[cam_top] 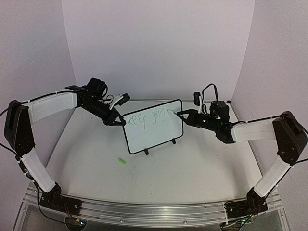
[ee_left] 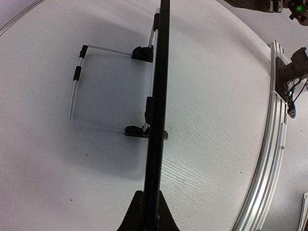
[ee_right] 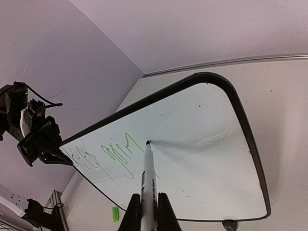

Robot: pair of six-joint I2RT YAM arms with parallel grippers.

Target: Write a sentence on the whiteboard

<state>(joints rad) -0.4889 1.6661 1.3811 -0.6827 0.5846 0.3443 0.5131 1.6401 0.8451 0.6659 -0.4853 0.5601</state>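
Observation:
The whiteboard (cam_top: 156,130) stands upright mid-table on two black feet. Thin green writing, the sentence (cam_top: 144,119), reads about "keep goin" along its top line; it also shows in the right wrist view (ee_right: 103,159). My left gripper (cam_top: 117,121) is shut on the board's left edge, seen edge-on in the left wrist view (ee_left: 156,120). My right gripper (cam_top: 183,115) is shut on a white marker (ee_right: 148,178), whose tip touches the whiteboard (ee_right: 192,159) just right of the last letter.
A green marker cap (cam_top: 122,161) lies on the table in front of the board's left side, also in the right wrist view (ee_right: 115,213). A wire stand (ee_left: 91,86) props the board from behind. The aluminium rail (cam_top: 144,207) runs along the near edge.

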